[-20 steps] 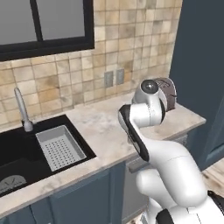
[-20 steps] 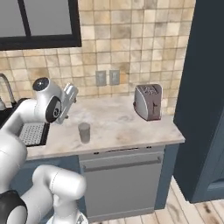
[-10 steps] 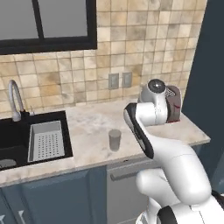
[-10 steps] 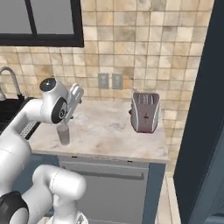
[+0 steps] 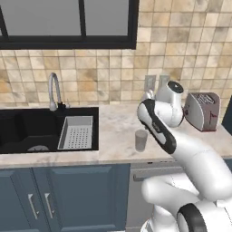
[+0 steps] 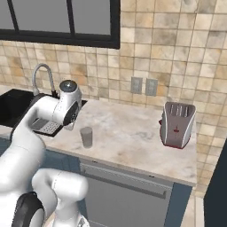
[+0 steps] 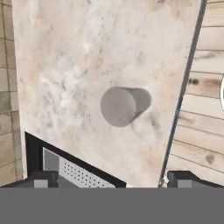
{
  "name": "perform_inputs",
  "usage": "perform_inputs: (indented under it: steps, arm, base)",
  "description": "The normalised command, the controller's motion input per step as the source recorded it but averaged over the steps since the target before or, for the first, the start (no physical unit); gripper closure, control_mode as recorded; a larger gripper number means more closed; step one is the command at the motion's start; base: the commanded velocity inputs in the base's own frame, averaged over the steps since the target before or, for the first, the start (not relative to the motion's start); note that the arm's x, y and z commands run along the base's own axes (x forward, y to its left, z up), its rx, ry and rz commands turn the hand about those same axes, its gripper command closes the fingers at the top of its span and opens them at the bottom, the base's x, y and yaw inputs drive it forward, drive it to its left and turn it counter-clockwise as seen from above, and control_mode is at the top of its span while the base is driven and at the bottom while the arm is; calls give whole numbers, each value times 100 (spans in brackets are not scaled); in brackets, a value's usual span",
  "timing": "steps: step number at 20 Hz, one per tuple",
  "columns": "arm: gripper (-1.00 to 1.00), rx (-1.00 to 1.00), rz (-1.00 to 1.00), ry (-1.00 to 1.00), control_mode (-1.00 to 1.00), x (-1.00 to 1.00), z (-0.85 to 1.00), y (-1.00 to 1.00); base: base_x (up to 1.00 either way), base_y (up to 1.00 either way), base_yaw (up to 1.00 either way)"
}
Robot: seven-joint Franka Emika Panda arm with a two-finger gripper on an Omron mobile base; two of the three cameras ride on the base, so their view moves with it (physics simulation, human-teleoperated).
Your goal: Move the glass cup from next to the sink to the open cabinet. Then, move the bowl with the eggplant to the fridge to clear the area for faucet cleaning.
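Item: glass cup [image 5: 141, 140], standing upright on the marble worktop [image 5: 118, 136], close to the front edge, beside the sink [image 5: 47, 133] on its right and apart from it; nothing inside that I can make out. Item: my pincer [image 7: 112, 179], looking down on the cup from above, jaws spread to their widest and holding nothing; in the hand view the two dark tips stand far apart at the bottom, with the cup ahead of them and roughly centred between. Item: perforated grey tray [image 7: 74, 173] in the sink basin, showing just beyond the left tip. Item: faucet [image 5: 54, 90], behind the sink against the tiled wall, well apart from the cup. Item: toaster [image 6: 177, 125], at the far right of the worktop, out of my path. Step in hand, as I judge it: reaching for the cup, the first half of the task not yet begun in earnest. Handling note: I would bring the hand down so one tip passes either side of the tumbler, keeping it centred, and close around the middle of its wall, not the rim. The walls are straight and smooth, so a crooked or high grip could tip it toward the nearby worktop edge; a slow descent and an even squeeze before lifting straight up seem safest.
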Motion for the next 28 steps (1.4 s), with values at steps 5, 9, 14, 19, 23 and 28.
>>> perform_inputs:
  steps: [5, 9, 14, 19, 23, 28]
  arm:
    - [-100, 0, 72, 32, -100, 19, -18, -2]
    - [-100, -14, 56, 7, -100, 3, -26, -10]
    - [-100, -30, 34, -20, -100, -3, -56, -5]
    - [-100, -12, 24, -22, -100, 13, -49, -30]
    - [-100, 0, 6, -14, -100, 62, -19, -29]
    - [-100, 0, 1, 4, -100, 69, -6, -11]
  base:
    - [0, 0, 0]
    - [0, 0, 0]
    - [0, 0, 0]
    - [0, 0, 0]
    - [0, 0, 0]
    - [0, 0, 0]
